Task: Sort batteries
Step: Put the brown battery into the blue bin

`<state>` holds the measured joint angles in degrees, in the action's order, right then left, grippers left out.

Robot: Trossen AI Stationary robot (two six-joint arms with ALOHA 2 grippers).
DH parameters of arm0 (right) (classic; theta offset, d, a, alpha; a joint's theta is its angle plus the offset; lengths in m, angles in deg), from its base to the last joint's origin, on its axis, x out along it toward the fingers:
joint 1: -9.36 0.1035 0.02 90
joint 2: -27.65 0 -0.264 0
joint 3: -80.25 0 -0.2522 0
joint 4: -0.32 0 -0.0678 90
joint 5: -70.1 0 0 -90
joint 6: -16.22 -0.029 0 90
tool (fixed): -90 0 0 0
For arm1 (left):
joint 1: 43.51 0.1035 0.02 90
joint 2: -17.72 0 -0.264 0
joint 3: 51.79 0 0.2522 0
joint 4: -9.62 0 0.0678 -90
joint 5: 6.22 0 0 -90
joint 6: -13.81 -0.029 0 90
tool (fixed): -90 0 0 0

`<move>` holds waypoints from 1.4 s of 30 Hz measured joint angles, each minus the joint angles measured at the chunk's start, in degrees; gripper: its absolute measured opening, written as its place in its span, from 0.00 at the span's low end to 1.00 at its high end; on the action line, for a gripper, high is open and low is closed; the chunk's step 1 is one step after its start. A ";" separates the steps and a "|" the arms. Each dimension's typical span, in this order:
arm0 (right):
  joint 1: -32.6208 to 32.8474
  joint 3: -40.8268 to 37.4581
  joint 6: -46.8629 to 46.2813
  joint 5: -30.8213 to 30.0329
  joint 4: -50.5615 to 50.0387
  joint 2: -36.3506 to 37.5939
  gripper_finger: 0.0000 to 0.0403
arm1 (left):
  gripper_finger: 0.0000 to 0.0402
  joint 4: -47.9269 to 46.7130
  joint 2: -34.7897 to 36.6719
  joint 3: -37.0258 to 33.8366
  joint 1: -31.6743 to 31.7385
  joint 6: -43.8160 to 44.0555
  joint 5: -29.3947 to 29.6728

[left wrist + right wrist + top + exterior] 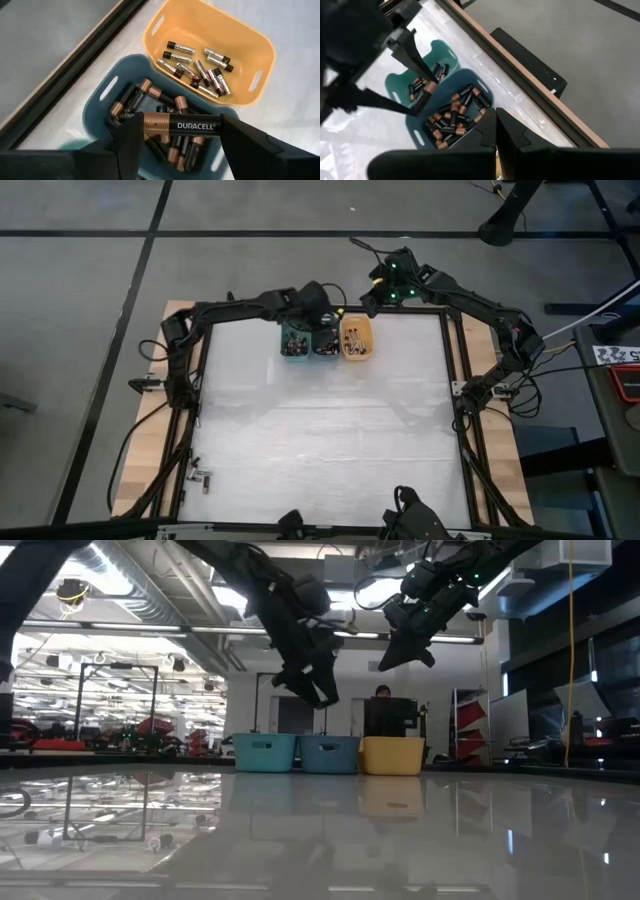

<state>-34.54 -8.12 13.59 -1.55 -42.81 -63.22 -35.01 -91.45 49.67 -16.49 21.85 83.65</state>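
Batteries (197, 70) are filling all three bins; I'm holding one cell (182, 125) in the left gripper (180, 137) over the blue bin (102, 97), right gripper (496, 131) closed, idling.

Three bins (327, 340), two pincers, roughly nine silvery batteries (200, 70) in the orange bin (260, 50).

I read one legible marking only: "DURACELL" in white capitals on the black, copper-banded cylindrical battery (180, 125). Other cells' print I cannot make out.
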 joint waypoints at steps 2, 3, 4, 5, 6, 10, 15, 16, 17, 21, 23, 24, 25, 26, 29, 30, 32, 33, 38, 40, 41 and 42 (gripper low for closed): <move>-0.02 0.00 -0.50 -0.54 0.06 0.00 0.00 | 0.55 -0.11 -1.48 1.10 0.16 -1.77 -0.40; -0.02 0.00 -0.94 -0.88 0.08 0.00 0.00 | 0.56 -0.12 -2.10 1.66 0.18 -2.72 -0.52; -0.01 0.00 -1.38 -1.02 0.09 0.00 0.00 | 0.56 -0.11 -2.54 1.96 0.18 -3.38 -0.56; 0.00 0.00 -1.61 -1.30 0.11 0.00 0.00 | 0.57 -0.40 -2.97 2.07 0.14 -4.17 -0.56; 0.00 0.00 -1.80 -1.31 0.11 0.00 0.00 | 0.58 -0.52 -3.22 2.13 0.14 -5.15 -0.68; -0.02 0.00 -2.29 -1.38 0.15 0.00 0.00 | 0.61 -1.02 -3.35 2.14 0.14 -8.22 -0.78; -0.02 0.00 -3.30 -2.93 0.73 0.00 0.00 | 0.65 -1.14 -3.34 2.18 0.39 -9.76 -0.76; -0.02 0.00 -3.44 -2.94 1.18 0.00 0.00 | 0.67 -1.20 -3.34 2.18 0.46 -9.44 -0.76; -0.02 0.00 -3.56 -2.94 1.43 0.00 0.00 | 0.68 -1.40 -3.34 2.18 0.46 -9.02 -0.76; 0.00 0.00 -3.65 -2.92 2.14 0.00 0.00 | 0.75 -1.70 -3.33 2.18 0.49 -11.07 -0.74; 0.00 0.00 -3.69 -2.91 2.49 0.00 0.00 | 0.77 -2.09 -3.04 2.18 0.46 -13.25 -0.64; 0.00 0.00 -3.70 -2.93 2.47 0.00 0.00 | 0.78 -2.06 -2.95 2.18 0.38 -13.39 -0.54; -0.02 0.00 -3.72 -2.93 2.47 0.00 0.00 | 0.79 -2.04 -2.59 2.18 0.30 -13.33 -0.51; -0.02 0.00 -3.74 -2.91 2.47 0.00 0.00 | 0.79 -2.27 -2.17 2.18 0.26 -13.00 -0.48; 0.00 0.00 -4.02 -2.91 2.45 0.00 0.00 | 0.78 -2.24 -0.73 2.18 0.22 -12.77 -0.24; 0.00 0.00 -4.52 -2.90 2.46 0.00 0.00 | 0.78 -2.42 -0.10 2.18 0.22 -12.75 -0.10; -0.01 0.00 -5.10 -2.80 2.42 0.00 0.00 | 0.77 -3.66 1.29 2.18 0.25 -12.70 0.14; 0.00 0.00 -5.47 -2.82 2.41 0.00 0.00 | 0.77 -4.43 2.36 2.18 0.25 -12.75 0.16; 0.02 0.00 -8.28 -2.80 2.49 0.00 0.00 | 0.77 -11.83 7.61 1.63 0.25 -16.47 0.43; 0.05 0.00 -9.47 -2.82 2.66 0.00 0.00 | 0.77 -15.10 9.67 0.86 0.25 -18.40 0.38; 0.05 0.00 -9.97 -2.82 2.92 0.00 0.00 | 0.77 -16.60 10.73 0.50 0.27 -19.13 0.38; 0.05 0.00 -10.56 -2.82 3.13 0.00 0.00 | 0.77 -17.39 11.60 0.04 0.38 -19.62 0.37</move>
<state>-34.50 -8.12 3.03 -4.37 -39.67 -63.22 -52.40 -79.85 49.71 -16.10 2.23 84.03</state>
